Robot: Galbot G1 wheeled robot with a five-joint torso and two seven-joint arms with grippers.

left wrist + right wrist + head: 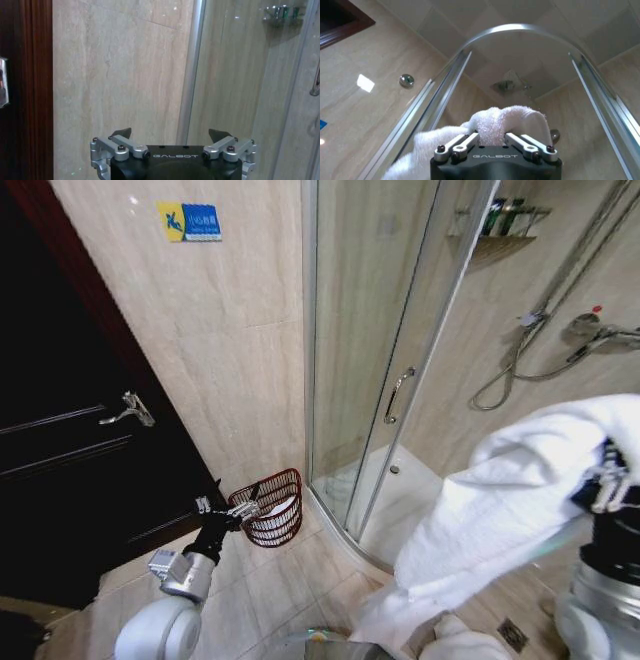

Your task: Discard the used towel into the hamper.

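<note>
Beige marble-look tiles cover the bathroom wall and floor, with a dark wooden door point(70, 440) at far left. Beside it the left gripper point(228, 511) hangs low with its fingers spread and empty, close to the small round red-brown wire hamper point(272, 510) standing on the floor against the curved glass shower enclosure point(370, 360). Farther right, the right gripper point(492, 137) is raised, clenched on a fluffy white towel point(500, 510) that drapes down.

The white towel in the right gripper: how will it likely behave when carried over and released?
Probably floppy: the towel drapes in loose folds below the right gripper, which pinches one bunched fold. It looks bulky beside the small hamper, so part may catch on the rim. Likely soft, not slippery.
</note>
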